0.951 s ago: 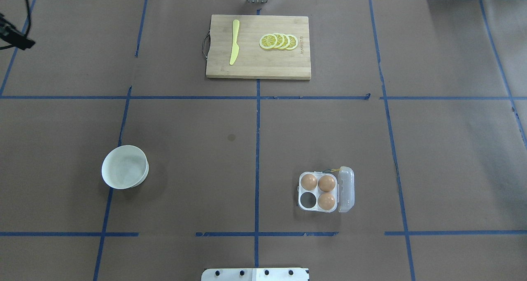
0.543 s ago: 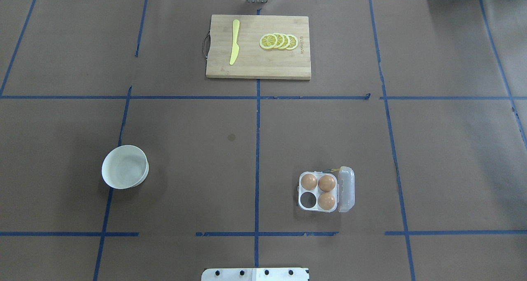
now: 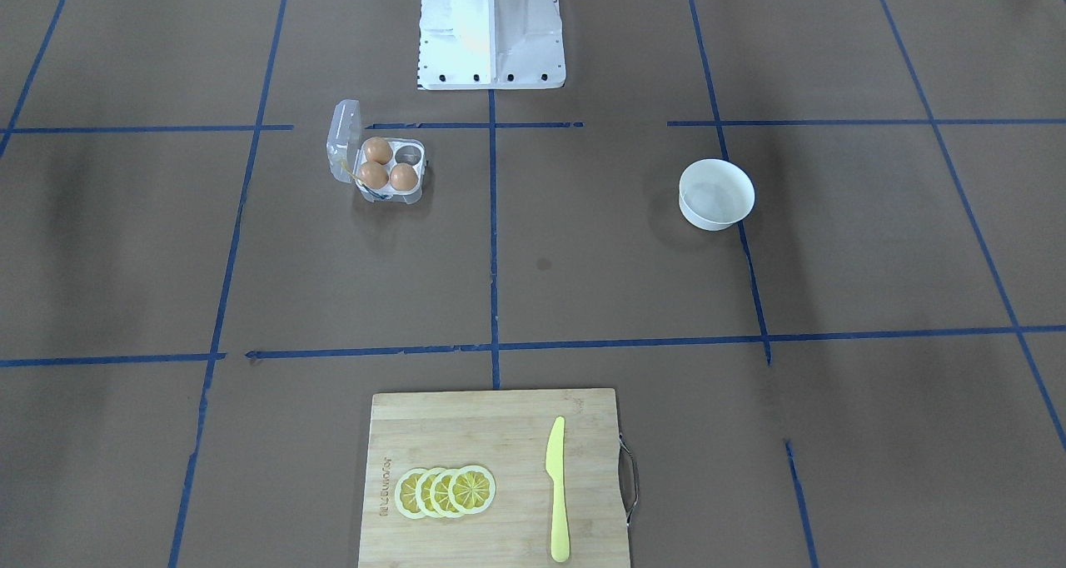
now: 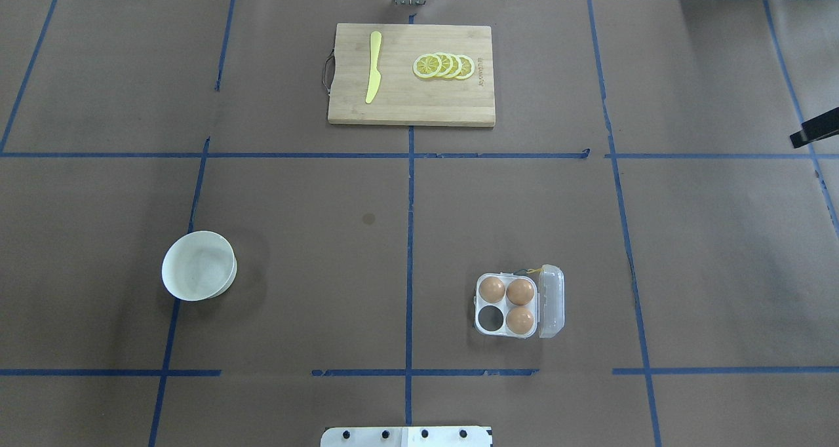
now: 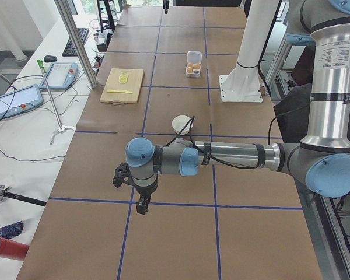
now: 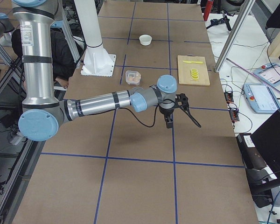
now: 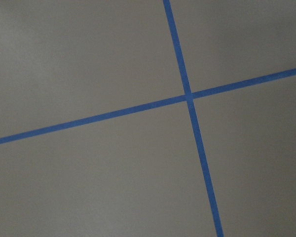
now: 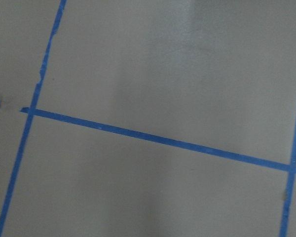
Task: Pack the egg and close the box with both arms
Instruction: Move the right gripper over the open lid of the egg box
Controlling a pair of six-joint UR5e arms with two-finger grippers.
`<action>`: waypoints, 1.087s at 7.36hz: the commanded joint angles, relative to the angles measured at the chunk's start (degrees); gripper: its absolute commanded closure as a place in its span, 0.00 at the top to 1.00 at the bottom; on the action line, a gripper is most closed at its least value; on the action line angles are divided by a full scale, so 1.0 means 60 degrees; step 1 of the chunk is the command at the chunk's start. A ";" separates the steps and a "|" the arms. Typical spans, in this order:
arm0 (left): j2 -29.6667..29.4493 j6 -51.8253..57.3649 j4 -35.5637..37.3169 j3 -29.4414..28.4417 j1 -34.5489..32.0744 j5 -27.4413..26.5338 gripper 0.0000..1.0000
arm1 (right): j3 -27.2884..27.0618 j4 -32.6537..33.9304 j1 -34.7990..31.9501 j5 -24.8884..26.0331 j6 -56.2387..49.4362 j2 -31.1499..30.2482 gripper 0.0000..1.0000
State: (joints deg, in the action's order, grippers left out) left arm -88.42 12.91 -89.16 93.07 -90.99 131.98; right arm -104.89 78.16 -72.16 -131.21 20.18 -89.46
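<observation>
Eggs (image 4: 520, 291): three, each seated in a cup of the box (image 4: 505, 305) | lid (image 4: 552, 301): open, at box's side | left gripper (image 5: 141, 205), right gripper (image 6: 169, 122): well apart from box; both holding nothing; opening cannot be told

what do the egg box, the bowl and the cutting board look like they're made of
Egg box: clear, glossy plastic with a see-through lid. Bowl: smooth and white, plastic or ceramic, cannot tell which. Cutting board: pale wood or bamboo, matte, with visible grain strips.
</observation>
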 commanded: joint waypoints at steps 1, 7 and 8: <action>0.0001 0.0119 -0.0023 0.0030 0.0004 0.0050 1.00 | -0.1206 -0.0063 0.2595 0.1850 0.3852 -0.0046 0.70; -0.0219 0.0104 -0.0096 0.0045 0.0019 0.0093 1.00 | -0.1707 -0.1236 0.6926 0.3983 0.9319 0.1694 0.19; -0.0219 0.0104 -0.0096 0.0059 0.0019 0.0094 1.00 | -0.1824 -0.1221 0.7102 0.4041 0.9743 0.1930 0.20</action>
State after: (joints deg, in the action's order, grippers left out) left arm -89.69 13.55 -89.65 93.37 -90.91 132.50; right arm -114.98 70.77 -31.61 -107.49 74.84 -80.22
